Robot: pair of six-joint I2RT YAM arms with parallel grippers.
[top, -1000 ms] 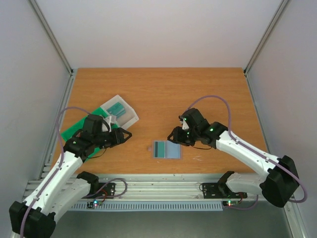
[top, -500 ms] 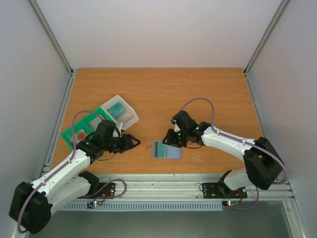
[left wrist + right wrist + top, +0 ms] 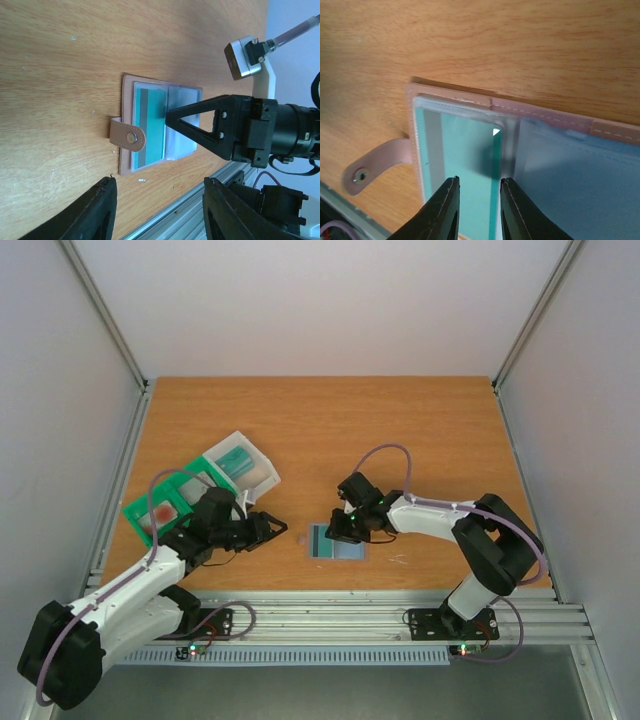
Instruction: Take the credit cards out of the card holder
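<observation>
The card holder (image 3: pixel 352 550) lies open and flat near the table's front edge. It has a pinkish cover (image 3: pixel 545 117), clear sleeves and a snap strap (image 3: pixel 127 136). A teal credit card (image 3: pixel 465 145) with a grey stripe sits inside the left sleeve (image 3: pixel 152 125). My right gripper (image 3: pixel 479 182) hovers low over that card's right edge, jaws narrowly apart with nothing between them; in the top view it (image 3: pixel 335 533) covers the holder's far side. My left gripper (image 3: pixel 160 205) stands open just left of the holder (image 3: pixel 272 530), clear of it.
A green compartment tray (image 3: pixel 160 505) and a clear plastic box (image 3: pixel 240 465) with a teal block inside lie at the left, behind my left arm. An aluminium rail (image 3: pixel 330 605) runs along the table's near edge, close to the holder.
My left arm swung right, off the green tray, toward the holder. My right gripper slid left onto the holder, and its jaws narrowed.
</observation>
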